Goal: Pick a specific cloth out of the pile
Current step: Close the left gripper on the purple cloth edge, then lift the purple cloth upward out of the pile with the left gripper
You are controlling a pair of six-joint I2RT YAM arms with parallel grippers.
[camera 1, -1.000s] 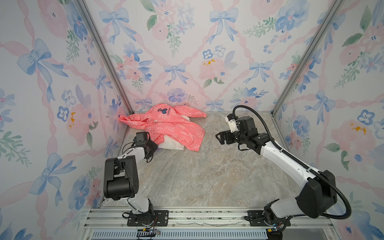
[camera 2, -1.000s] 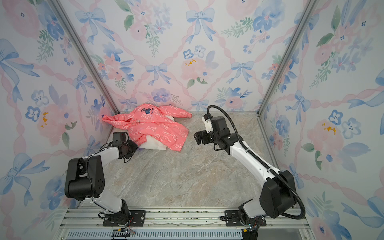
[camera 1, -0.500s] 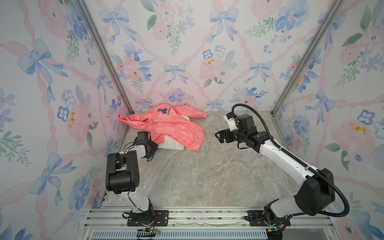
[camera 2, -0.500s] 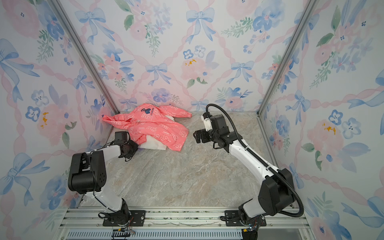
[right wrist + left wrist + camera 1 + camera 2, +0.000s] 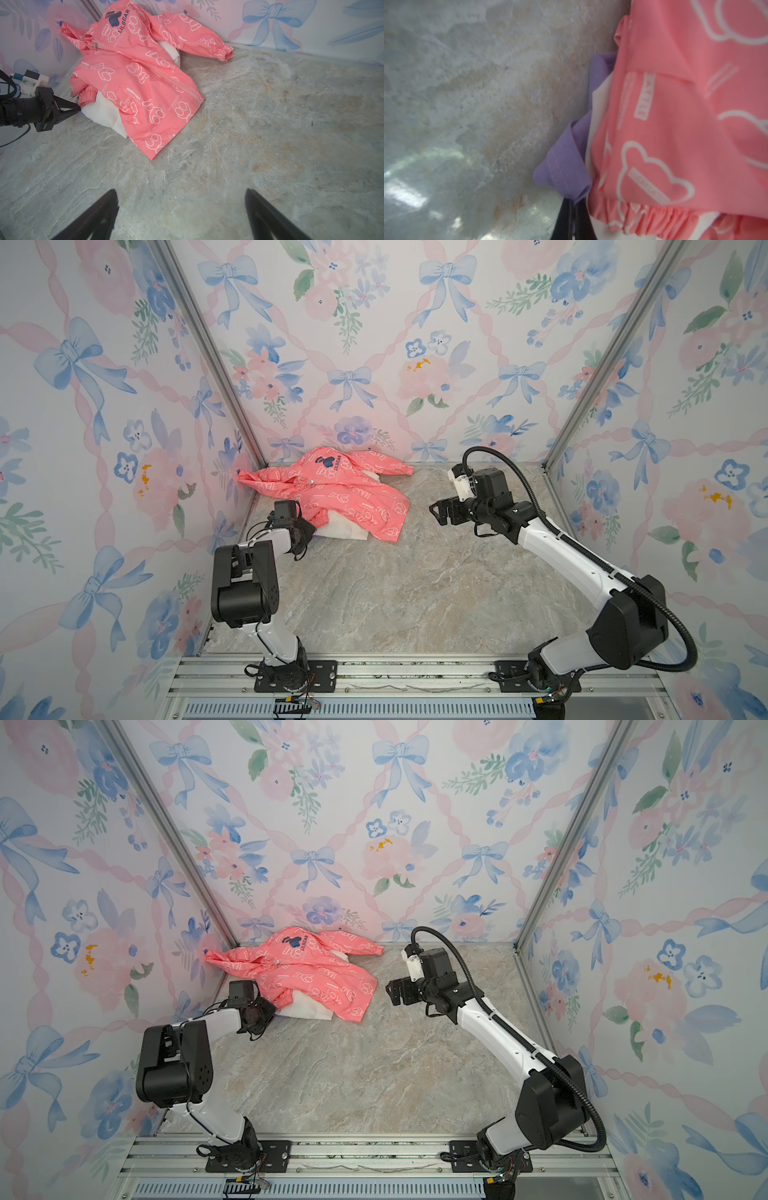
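The pile point(image 5: 332, 497) lies in the back left corner, a coral-pink printed jacket point(image 5: 353, 493) point(image 5: 133, 74) on top of a white cloth point(image 5: 345, 529) point(image 5: 104, 114). The cloth point(image 5: 562, 166), plain lavender, shows only in the left wrist view, poking out under the white layer and jacket point(image 5: 685, 124). My left gripper point(image 5: 574, 204) point(image 5: 309, 531) point(image 5: 270, 1007) is shut on a folded corner of the cloth at the pile's near left edge. My right gripper point(image 5: 180, 195) point(image 5: 436, 514) point(image 5: 392, 992) hangs open over bare table to the right of the pile, holding nothing.
Floral walls close in the marble table point(image 5: 415, 593) on three sides, with metal corner posts point(image 5: 208, 348) at the back. The pile presses against the left wall and back corner. The arms' bases sit on a rail point(image 5: 395, 672) at the front edge.
My left gripper's jaws have closed on the cloth's corner at the pile's edge. The right gripper has drifted slightly left, still open.
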